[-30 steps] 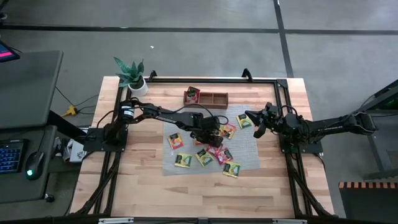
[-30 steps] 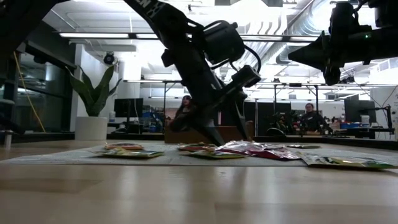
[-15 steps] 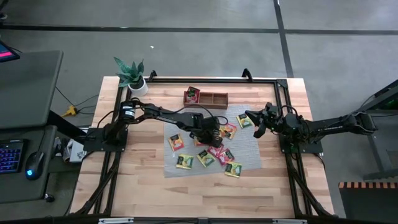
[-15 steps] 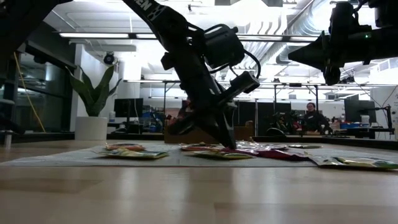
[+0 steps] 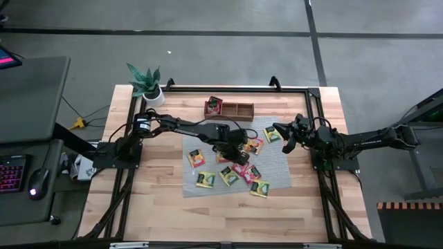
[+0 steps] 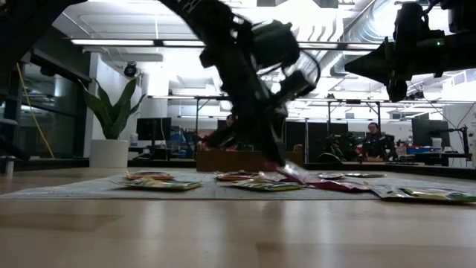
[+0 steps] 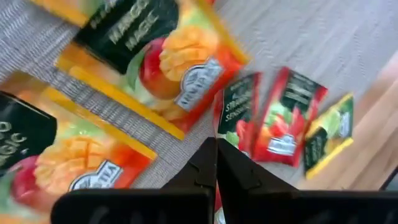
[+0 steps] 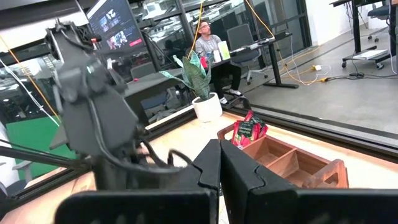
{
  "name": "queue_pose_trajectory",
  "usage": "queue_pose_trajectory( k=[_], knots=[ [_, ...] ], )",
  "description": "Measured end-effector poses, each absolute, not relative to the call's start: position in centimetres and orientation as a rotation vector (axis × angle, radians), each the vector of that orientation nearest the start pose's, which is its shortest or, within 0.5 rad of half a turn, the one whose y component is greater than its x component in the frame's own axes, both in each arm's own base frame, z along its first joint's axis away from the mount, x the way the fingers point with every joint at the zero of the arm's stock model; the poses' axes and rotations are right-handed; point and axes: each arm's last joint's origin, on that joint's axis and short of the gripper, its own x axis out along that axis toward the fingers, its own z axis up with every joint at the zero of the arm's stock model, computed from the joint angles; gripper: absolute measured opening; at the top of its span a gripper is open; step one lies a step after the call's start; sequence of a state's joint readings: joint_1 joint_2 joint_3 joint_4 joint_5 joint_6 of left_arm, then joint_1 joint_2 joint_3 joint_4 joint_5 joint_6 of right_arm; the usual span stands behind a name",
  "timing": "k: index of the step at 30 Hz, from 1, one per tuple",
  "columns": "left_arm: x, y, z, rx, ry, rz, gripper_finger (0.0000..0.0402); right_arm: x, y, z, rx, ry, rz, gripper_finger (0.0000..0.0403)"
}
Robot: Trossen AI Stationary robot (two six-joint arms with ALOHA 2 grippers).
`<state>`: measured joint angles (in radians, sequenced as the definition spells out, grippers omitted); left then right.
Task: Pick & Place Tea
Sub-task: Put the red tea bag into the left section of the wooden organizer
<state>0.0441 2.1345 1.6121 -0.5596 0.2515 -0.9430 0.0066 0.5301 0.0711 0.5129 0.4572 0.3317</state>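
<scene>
Several tea sachets, yellow, orange and red, lie spread on the grey woven mat [image 5: 278,168]. My left gripper [image 5: 239,153] reaches down into the middle of them and is shut on a red tea sachet [image 7: 232,112]. In the low view this sachet [image 6: 299,176] shows tilted just above the mat. My right gripper [image 5: 285,142] hovers shut above the mat's far right part, holding nothing. A wooden tray [image 5: 235,109] stands at the mat's far edge with a red sachet [image 5: 214,105] upright in its left compartment. My left gripper pinches the red sachet by one edge [image 7: 224,134] between its two fingertips, which come down from above at a slant. The sachet stands tilted beyond the fingers, one end raised off the mat [image 6: 291,173]. Whether its other end touches the mat I cannot tell.
A potted plant [image 5: 147,83] stands at the far left corner. Other sachets lie close around the held one, among them orange mango ones [image 7: 155,56] and a red and a yellow one [image 7: 286,118]. Bare wood lies near the front edge [image 5: 228,214]. People sit in the room behind.
My left gripper has shut on the red sachet among the pile and risen a little. The sachet, flat on the mat before, now stands tilted with one end raised.
</scene>
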Motion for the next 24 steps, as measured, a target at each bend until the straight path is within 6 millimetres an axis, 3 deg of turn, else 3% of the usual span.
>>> queue_pose_trajectory(
  k=[6,13,24],
  knots=[
    [45.4,1.5,22.0,-0.875,1.102,0.357,0.0000,13.2,-1.2,18.7,0.338,-0.127,-0.438,0.0001],
    [45.1,2.2,27.0,-0.675,1.046,0.505,0.0000,13.2,-1.2,18.7,0.338,-0.127,-0.438,0.0001],
    [43.9,3.9,31.1,-0.449,0.951,0.632,0.0000,13.2,-1.2,18.7,0.339,-0.128,-0.438,0.0001]
  ],
)
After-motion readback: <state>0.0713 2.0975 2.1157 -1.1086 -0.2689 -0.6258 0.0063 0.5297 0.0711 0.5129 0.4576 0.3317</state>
